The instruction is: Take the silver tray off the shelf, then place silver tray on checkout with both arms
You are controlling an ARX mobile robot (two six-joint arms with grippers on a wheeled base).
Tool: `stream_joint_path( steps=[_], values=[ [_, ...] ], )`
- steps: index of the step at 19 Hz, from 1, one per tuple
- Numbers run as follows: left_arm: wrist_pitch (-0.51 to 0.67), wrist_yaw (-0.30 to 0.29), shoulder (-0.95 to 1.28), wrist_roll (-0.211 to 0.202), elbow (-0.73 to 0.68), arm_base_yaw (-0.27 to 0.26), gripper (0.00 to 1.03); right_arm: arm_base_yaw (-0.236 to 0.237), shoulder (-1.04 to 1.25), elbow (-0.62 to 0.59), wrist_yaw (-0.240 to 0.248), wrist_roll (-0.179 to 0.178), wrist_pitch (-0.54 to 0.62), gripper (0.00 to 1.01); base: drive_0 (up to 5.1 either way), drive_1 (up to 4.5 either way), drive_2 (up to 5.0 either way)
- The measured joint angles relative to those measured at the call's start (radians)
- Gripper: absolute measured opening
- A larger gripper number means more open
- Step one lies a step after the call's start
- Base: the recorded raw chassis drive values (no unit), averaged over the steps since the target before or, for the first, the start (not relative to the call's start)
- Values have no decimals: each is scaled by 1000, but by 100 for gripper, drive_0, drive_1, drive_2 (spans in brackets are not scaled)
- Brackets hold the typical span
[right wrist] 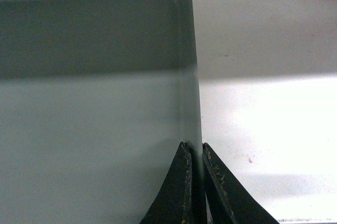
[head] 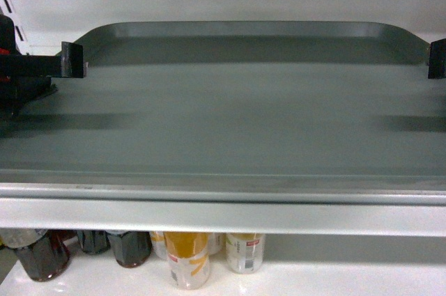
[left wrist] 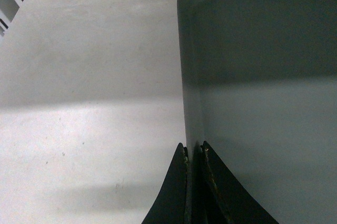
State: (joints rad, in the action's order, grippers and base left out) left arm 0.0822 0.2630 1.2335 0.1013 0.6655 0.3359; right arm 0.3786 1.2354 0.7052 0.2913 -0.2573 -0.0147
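bottles stand nearest, on the board below. above them the silver tray lies on the shelf. the left gripper pinches its left rim, the right gripper its right rim.

Silver tray rim pinched between black right gripper fingers; white shelf surface seen alongside, right.

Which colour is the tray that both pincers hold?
Dull grey metal, the silver tray; best in the head view.
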Motion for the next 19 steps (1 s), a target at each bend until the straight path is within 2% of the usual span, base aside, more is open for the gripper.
stream_joint_path(
  steps=[19],
  values=[
    [-4,2,-1,4,2,2,3,0,0,2,0,0,-2,3,8,-410,425]
  ],
)
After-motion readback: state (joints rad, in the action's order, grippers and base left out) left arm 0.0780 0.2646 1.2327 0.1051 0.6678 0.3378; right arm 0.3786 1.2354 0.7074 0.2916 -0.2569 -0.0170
